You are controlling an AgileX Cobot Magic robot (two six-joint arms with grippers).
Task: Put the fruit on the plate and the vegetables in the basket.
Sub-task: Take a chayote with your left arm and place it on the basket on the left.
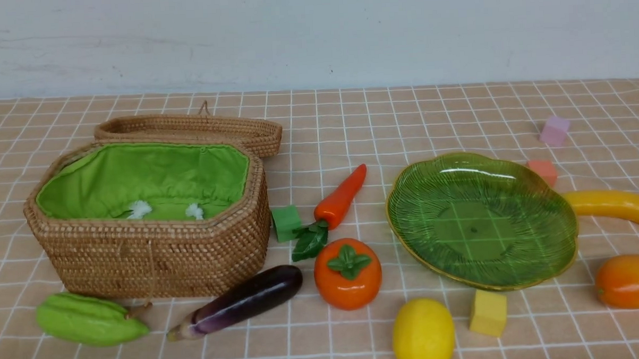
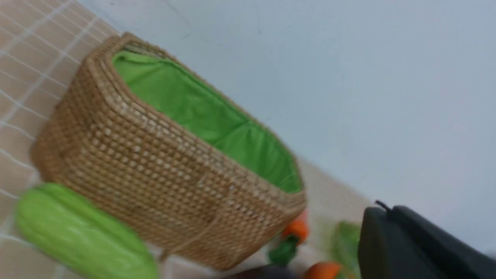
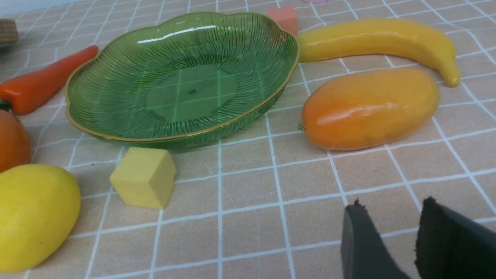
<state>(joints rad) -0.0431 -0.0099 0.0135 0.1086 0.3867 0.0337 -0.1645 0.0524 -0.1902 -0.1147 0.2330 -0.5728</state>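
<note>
Now gourd (image 1: 90,319) beside basket (image 1: 157,259), lemon (image 1: 423,332) near plate (image 1: 480,216).

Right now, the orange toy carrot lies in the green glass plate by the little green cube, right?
No: front view shows the orange toy carrot on the cloth beside the green glass plate, by the little green cube.

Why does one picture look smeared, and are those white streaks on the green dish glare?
Left wrist view: blurred, likely camera motion, smearing the basket and green gourd. Front view: sharp, evenly lit, white glare streak on the plate. Right wrist view: crisp, same glare, soft shadow under the mango.
</note>
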